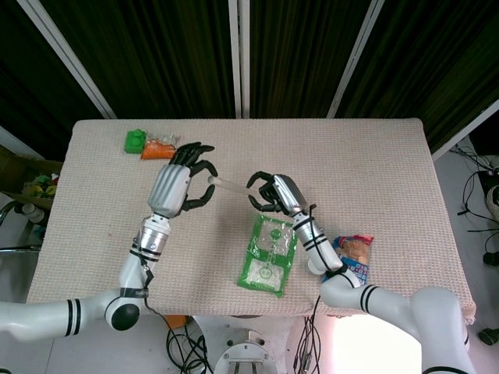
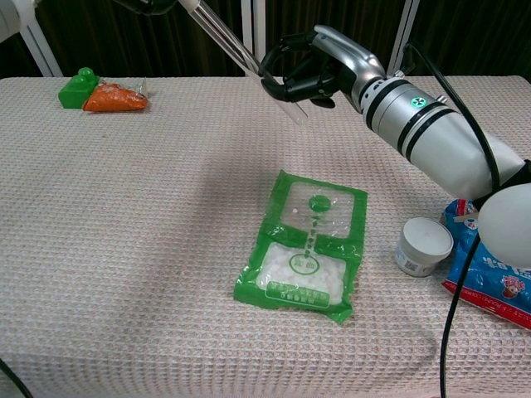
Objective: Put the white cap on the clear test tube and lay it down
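The clear test tube (image 1: pixel 230 185) hangs slanted above the table between my two hands. My right hand (image 1: pixel 273 192) grips its lower part, fingers curled round it; in the chest view the tube (image 2: pixel 241 51) runs up and left from that hand (image 2: pixel 319 66). My left hand (image 1: pixel 181 185) pinches a small white cap (image 1: pixel 210 180) against the tube's upper end. The chest view shows only the left hand's dark fingers (image 2: pixel 149 4) at the top edge, with the cap (image 2: pixel 189 3) beside them. How far the cap sits on the tube is not visible.
A green sachet (image 2: pixel 307 249) lies flat below the hands. A small white jar (image 2: pixel 423 246) and a blue and red snack bag (image 2: pixel 498 274) sit at the right. A green block (image 2: pixel 79 89) and an orange packet (image 2: pixel 114 98) lie far left.
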Robot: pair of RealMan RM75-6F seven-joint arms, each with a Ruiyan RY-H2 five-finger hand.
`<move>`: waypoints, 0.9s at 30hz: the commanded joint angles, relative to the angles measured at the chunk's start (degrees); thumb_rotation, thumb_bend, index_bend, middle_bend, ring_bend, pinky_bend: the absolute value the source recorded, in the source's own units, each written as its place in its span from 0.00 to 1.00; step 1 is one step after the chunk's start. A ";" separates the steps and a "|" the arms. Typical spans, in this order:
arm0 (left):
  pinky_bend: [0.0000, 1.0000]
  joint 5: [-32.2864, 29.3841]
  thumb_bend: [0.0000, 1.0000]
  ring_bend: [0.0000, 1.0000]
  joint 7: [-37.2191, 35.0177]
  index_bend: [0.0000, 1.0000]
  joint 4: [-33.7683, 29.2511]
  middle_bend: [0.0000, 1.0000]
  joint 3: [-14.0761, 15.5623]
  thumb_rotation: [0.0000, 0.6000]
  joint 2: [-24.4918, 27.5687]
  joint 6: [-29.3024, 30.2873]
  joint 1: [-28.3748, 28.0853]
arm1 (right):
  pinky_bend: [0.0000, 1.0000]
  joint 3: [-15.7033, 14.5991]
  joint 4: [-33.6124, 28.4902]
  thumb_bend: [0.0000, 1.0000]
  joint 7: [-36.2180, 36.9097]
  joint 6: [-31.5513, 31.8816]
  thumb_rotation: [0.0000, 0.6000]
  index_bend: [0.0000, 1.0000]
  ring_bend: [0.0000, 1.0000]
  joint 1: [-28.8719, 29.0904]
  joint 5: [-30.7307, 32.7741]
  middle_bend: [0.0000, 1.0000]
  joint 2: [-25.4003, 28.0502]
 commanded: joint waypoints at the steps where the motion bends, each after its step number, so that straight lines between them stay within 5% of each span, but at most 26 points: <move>1: 0.11 -0.04 0.48 0.10 -0.05 0.59 0.16 0.18 -0.01 1.00 -0.19 0.08 0.03 | 1.00 0.17 0.28 0.76 0.37 0.18 1.00 0.95 1.00 0.05 0.06 1.00 -0.34; 27: 0.11 -1.10 0.48 0.10 -1.69 0.59 1.85 0.18 -0.51 1.00 -2.15 -0.59 -0.04 | 1.00 1.02 1.05 0.77 2.11 1.34 1.00 0.96 1.00 0.83 -0.37 1.00 -1.72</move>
